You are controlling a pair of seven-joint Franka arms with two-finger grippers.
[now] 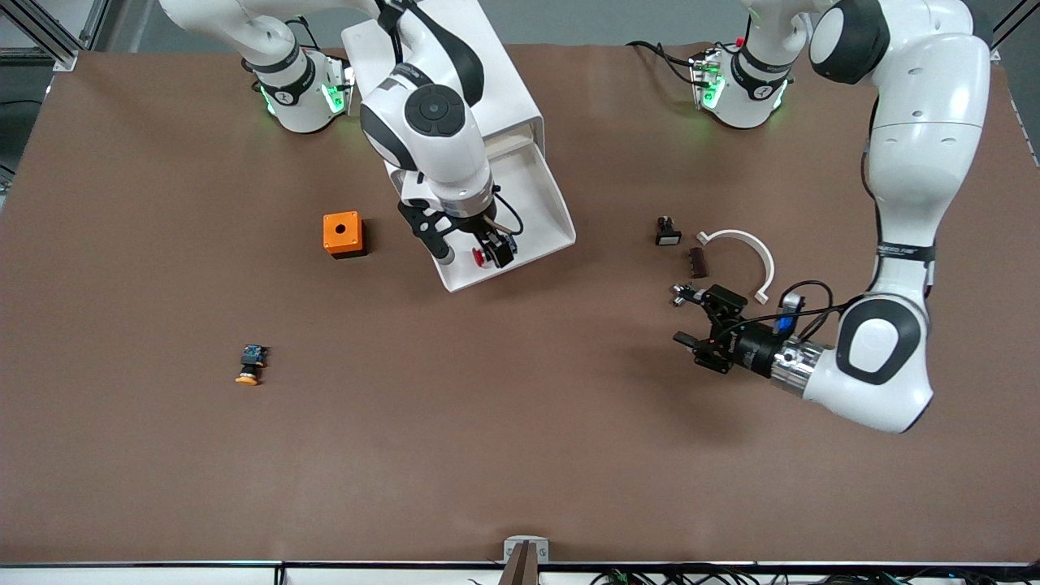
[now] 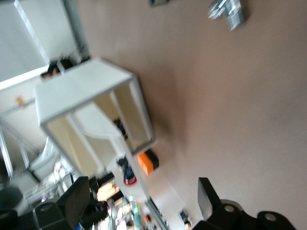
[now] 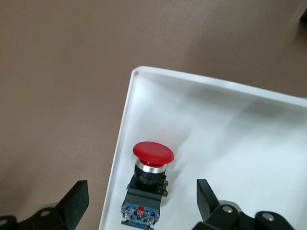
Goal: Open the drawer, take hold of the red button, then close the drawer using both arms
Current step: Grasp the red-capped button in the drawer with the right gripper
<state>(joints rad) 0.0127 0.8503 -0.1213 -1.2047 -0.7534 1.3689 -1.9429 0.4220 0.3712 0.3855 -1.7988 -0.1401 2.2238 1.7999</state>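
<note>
Front view, frame centre: my right gripper point(image 1: 467, 244) hangs spread wide over the pulled-out drawer point(image 1: 532, 203), where the button point(image 1: 483, 257) lies; my left gripper point(image 1: 686, 317) waits open at lower right. Right wrist view: the red cap sits lower centre, apparently untouched between my fingers point(image 3: 76, 201).

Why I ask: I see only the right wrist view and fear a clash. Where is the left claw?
Observer: The left claw hangs open over the table toward the left arm's end, well apart from the drawer. Your right claw is open over the button.
Operator: Any lookalike button about?
Observer: Yes, an orange-capped one lies on the table toward the right arm's end, outside the drawer.
Operator: What holds the drawer?
Observer: It sticks out of a white cabinet.
</note>
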